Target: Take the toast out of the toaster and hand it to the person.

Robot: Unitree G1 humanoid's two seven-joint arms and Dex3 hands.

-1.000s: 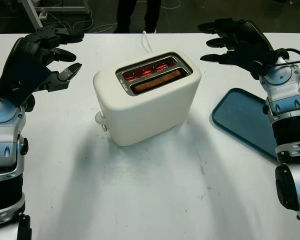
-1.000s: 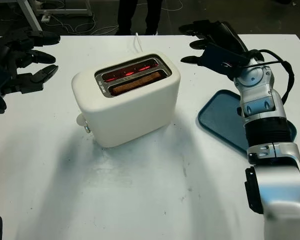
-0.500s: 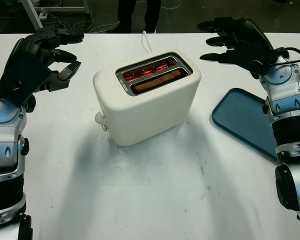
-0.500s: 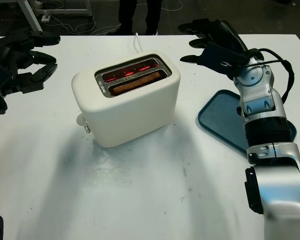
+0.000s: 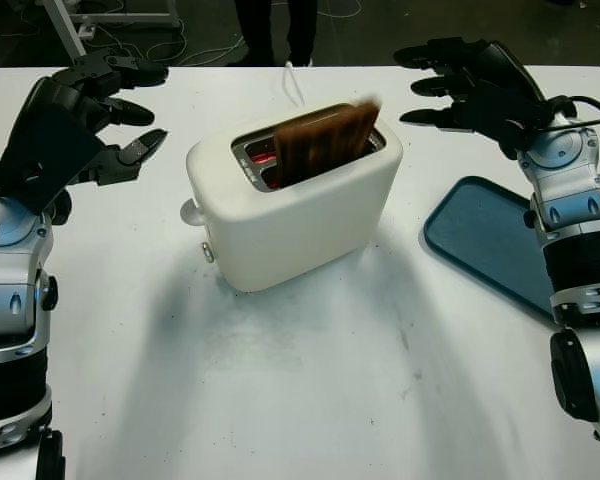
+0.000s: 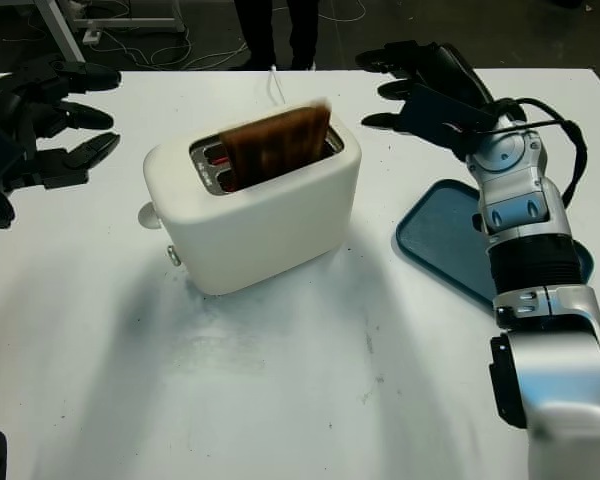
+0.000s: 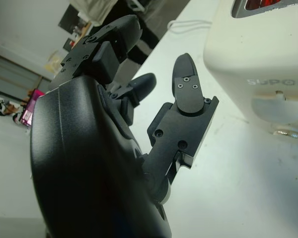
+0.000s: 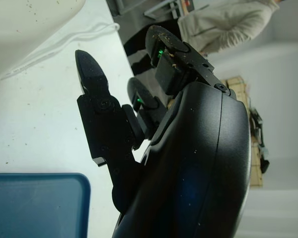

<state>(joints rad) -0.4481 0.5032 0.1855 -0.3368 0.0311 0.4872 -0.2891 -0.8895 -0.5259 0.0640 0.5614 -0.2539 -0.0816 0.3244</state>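
Note:
A cream toaster stands mid-table, its far slot glowing red. A brown slice of toast sticks up, blurred, out of the near slot. The lever knob sits high on the toaster's left end. My left hand hovers open above the table to the left of the toaster, apart from it. My right hand hovers open to the toaster's right, above the far table. A person stands beyond the far edge, legs visible.
A dark blue tray lies on the table at the right, under my right forearm. The toaster's white cord runs off the far edge. Bare white table stretches in front of the toaster.
The toast has popped up out of the near slot, and the lever knob has jumped upward. Both hands have stayed where they were.

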